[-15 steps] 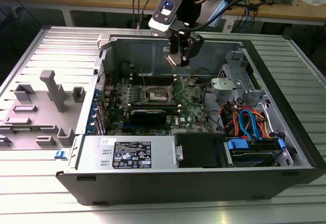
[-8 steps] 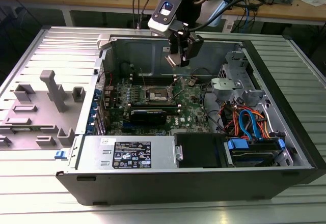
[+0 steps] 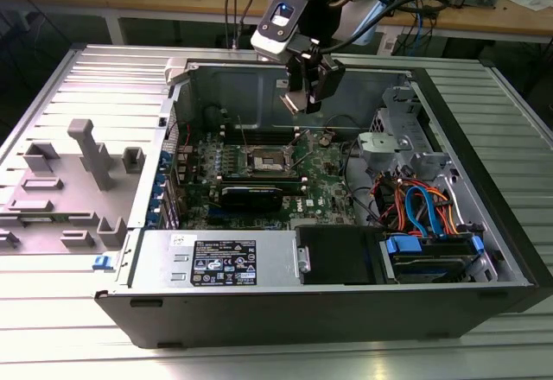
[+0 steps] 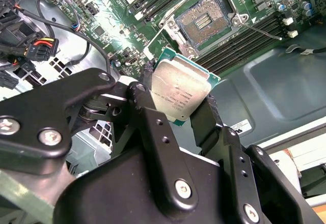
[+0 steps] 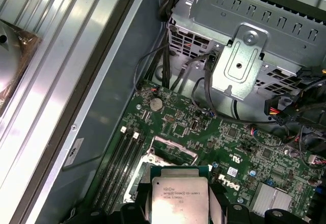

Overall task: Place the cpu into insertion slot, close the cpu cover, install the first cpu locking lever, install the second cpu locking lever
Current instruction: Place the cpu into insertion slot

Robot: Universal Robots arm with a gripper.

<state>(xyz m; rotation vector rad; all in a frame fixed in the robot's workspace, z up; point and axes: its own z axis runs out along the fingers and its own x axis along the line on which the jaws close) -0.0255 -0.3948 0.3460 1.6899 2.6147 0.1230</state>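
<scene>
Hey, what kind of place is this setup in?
Probably a robotics lab or electronics workshop: an open computer case sits on a ribbed metal table, a cluttered wooden bench stands behind, and the gripper holds the cpu above the motherboard.

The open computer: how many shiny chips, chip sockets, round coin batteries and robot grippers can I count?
cpu, held above the board: 1
insertion slot, no chip in it: 1
round coin battery: 1
gripper, shut on the chip: 1
Total: 4
</scene>
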